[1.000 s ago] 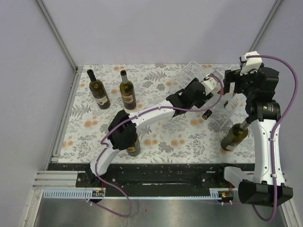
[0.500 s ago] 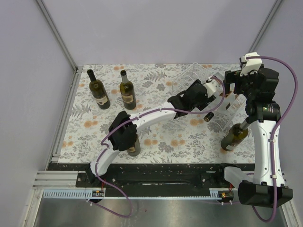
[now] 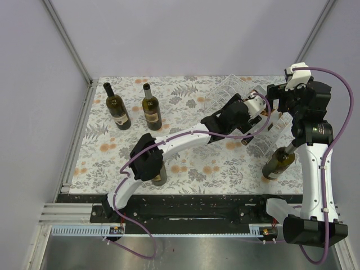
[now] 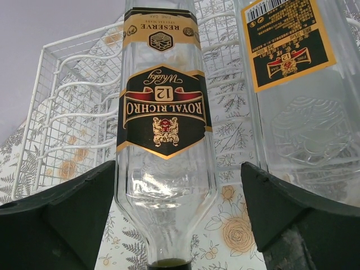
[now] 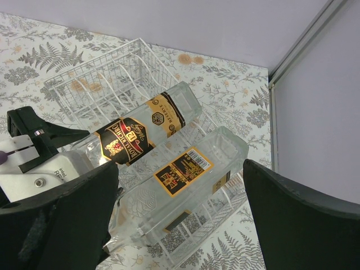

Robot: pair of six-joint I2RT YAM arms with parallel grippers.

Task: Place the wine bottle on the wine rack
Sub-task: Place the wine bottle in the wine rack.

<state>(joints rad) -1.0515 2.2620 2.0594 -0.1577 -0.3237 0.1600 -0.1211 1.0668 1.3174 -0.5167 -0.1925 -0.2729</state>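
The wine rack is a white-wire tiered rack at the back right; it also shows in the left wrist view and the right wrist view. A clear bottle with a black-and-gold label lies on it, neck toward my left gripper, and also shows in the right wrist view. My left gripper is open, its jaws spread either side of the bottle's shoulder, with a gap on the right. A second clear bottle lies beside it. My right gripper is open above the rack.
Two dark green bottles stand at the back left. Another stands under my left arm. A fourth stands right of the rack, close to my right arm. Side walls border the floral mat.
My left gripper has shifted a little to the right, further over the rack. My right arm has not moved.
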